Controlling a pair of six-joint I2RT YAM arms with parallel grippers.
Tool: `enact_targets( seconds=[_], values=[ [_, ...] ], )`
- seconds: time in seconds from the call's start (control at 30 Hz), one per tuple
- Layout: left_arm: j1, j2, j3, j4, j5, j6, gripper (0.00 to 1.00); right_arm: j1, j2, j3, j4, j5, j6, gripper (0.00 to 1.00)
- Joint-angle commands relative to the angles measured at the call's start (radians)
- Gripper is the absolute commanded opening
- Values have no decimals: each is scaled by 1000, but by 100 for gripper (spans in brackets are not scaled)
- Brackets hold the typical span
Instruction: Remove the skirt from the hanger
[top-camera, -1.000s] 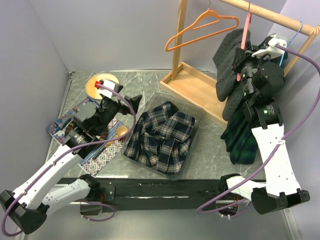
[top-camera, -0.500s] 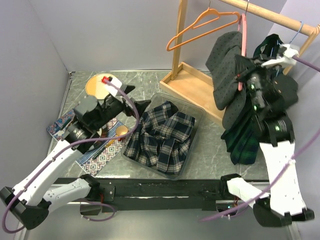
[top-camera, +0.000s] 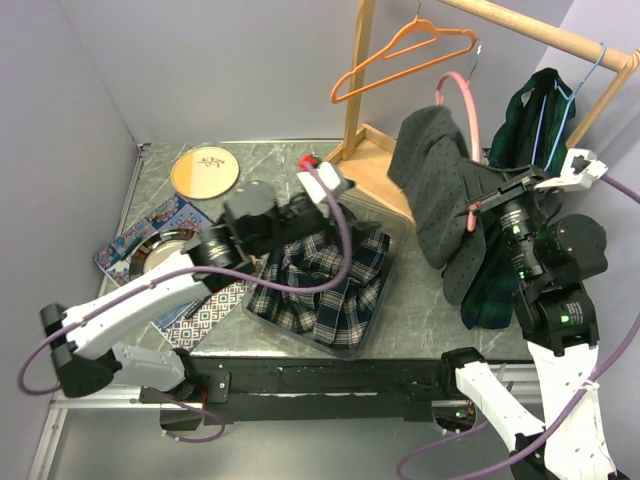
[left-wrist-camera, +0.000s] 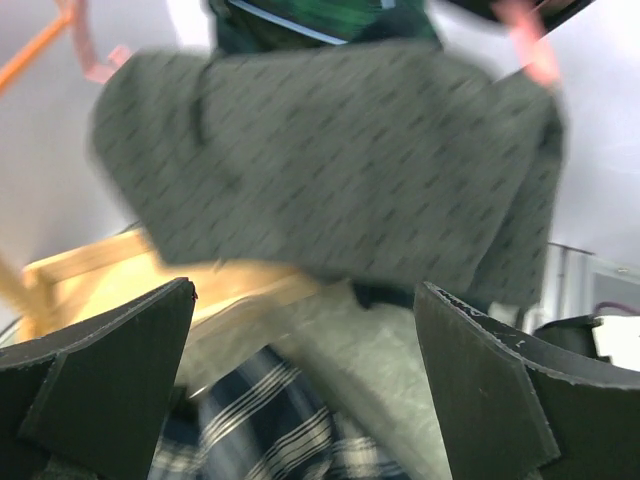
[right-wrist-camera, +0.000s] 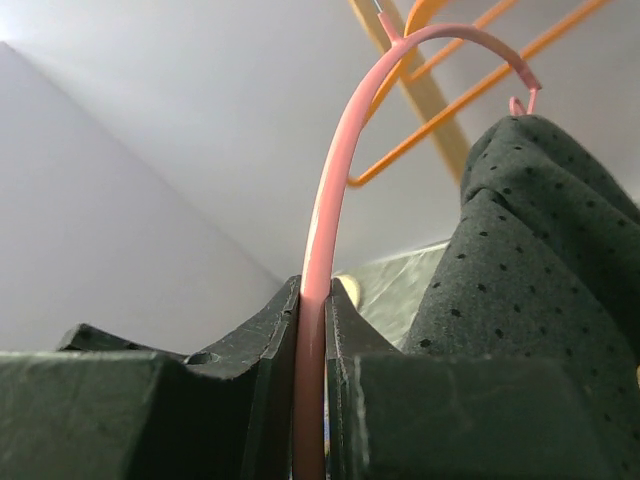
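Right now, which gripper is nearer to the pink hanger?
Right. The right gripper is shut on the pink hanger; the left gripper, open, hangs above the plaid cloth, apart from the hanger.

A clear bin (top-camera: 398, 232) holding plaid cloth (top-camera: 320, 290) sits mid-way along the surface (top-camera: 420, 300). A round wooden plate (top-camera: 204, 171) lies near its far left corner. 1 orange hanger (top-camera: 400, 55) hangs on the wooden rack (top-camera: 385, 170) at the far right.

My left claw (left-wrist-camera: 305, 300) gapes wide, arm stretched forward, while my raised right claw (right-wrist-camera: 312, 300) pinches the pink hanger (right-wrist-camera: 322, 200) between its fingers.
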Motion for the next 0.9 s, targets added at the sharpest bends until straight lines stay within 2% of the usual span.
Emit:
enact_targets(
  seconds=[0.0, 0.2, 0.27, 0.37, 0.43, 0.53, 0.57, 0.6, 0.67, 0.7, 0.77, 0.87],
  values=[
    [-94, 74, 98, 71, -48, -8, 97, 6, -85, -61, 201, -34, 156, 0],
    [-225, 198, 120, 178, -76, -45, 97, 4, -148, -137, 247, -30, 237, 0],
    [-259, 263, 161, 169, -140, -34, 97, 6, -161, -147, 247, -24, 251, 0],
    [-279, 325, 235, 134, -162, 7, 97, 6, -182, -152, 270, -18, 243, 0],
    [-279, 328, 214, 190, -194, -2, 97, 6, -193, -147, 214, 7, 231, 0],
    [-277, 345, 215, 178, -180, 18, 98, 6, -214, -146, 217, 4, 197, 0],
    [-277, 356, 221, 169, -177, 22, 94, 7, -213, -129, 194, -2, 193, 0],
    [-279, 357, 233, 158, -174, 41, 80, 4, -211, -124, 188, -10, 194, 0],
    [-277, 354, 235, 147, -178, 49, 58, 6, -213, -114, 174, -19, 205, 0],
    [-277, 350, 229, 147, -178, 53, 43, 4, -214, -112, 172, -42, 214, 0],
    [-277, 336, 224, 141, -165, 61, 34, 6, -213, -106, 169, -62, 246, 0],
    [-277, 321, 213, 127, -155, 72, 12, 7, -205, -103, 181, -117, 292, 0]
  ],
)
